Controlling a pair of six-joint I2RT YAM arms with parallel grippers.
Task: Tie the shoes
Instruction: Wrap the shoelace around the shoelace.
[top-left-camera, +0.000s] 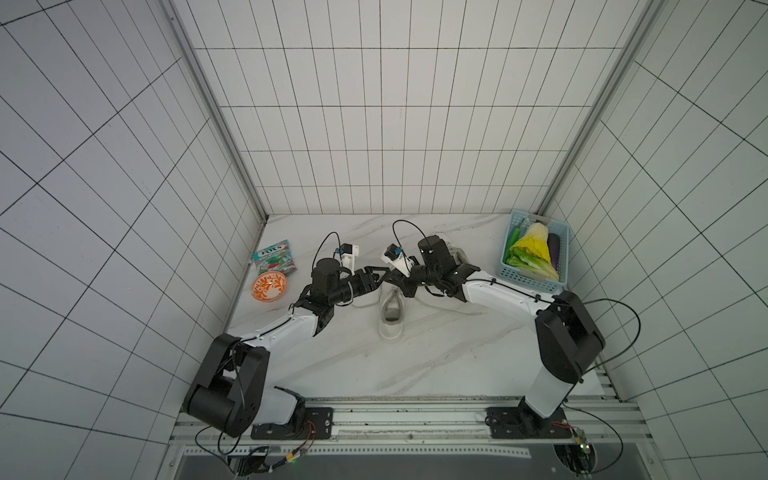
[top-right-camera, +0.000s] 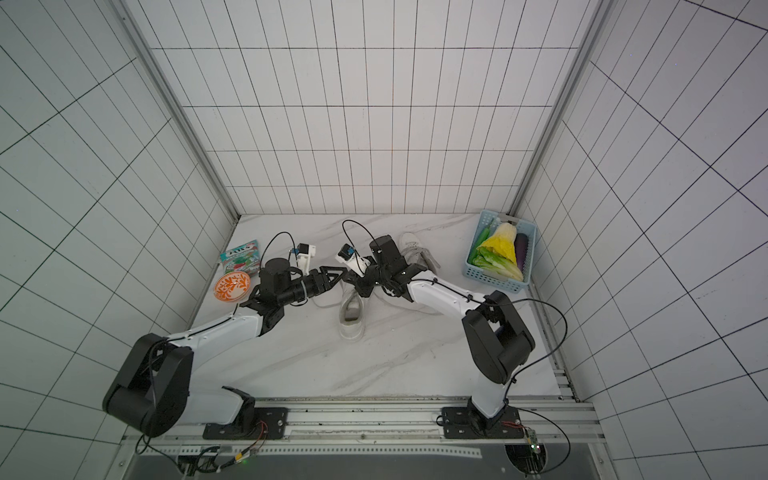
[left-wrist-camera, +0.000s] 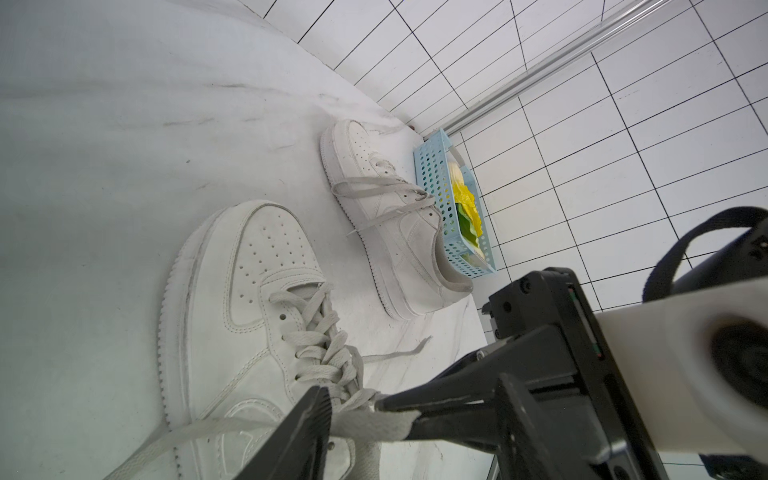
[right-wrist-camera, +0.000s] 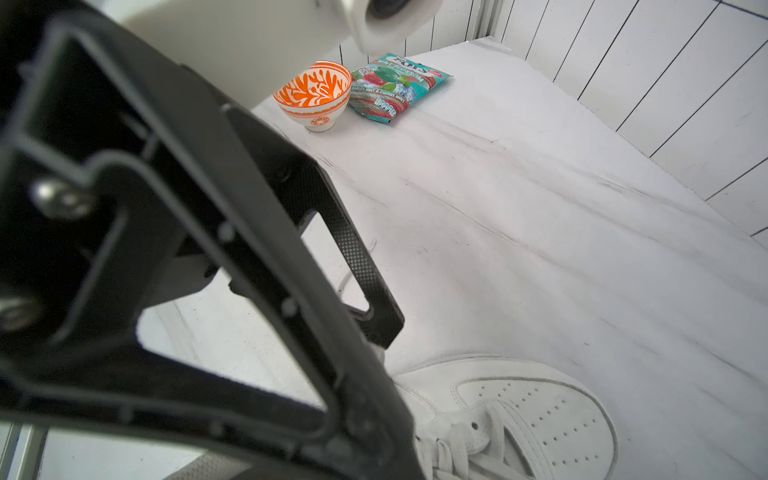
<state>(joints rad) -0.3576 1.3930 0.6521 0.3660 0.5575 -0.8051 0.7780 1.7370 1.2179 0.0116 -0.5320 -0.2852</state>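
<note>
Right jaws are pinched shut, fingertips (left-wrist-camera: 415, 397) clamping a flat lace (left-wrist-camera: 374, 426) of the near sneaker (left-wrist-camera: 249, 316) just above its laced front. Left jaws stand apart, one finger (left-wrist-camera: 303, 432) crossing that same lace. On the marble surface (top-left-camera: 374, 374) the near sneaker points its toe at the back wall (top-left-camera: 374, 124). Behind it, rightward, stands the second sneaker (left-wrist-camera: 386, 216), laces loose; farther right, a blue basket (left-wrist-camera: 436, 187); leftward, an orange bowl (right-wrist-camera: 311, 89).

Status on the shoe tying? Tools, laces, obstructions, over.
Left tool open, straddling the lace. Right tool shut on that lace over the near shoe; no bow yet. Bowl, candy bag and basket sit off to the sides.
</note>
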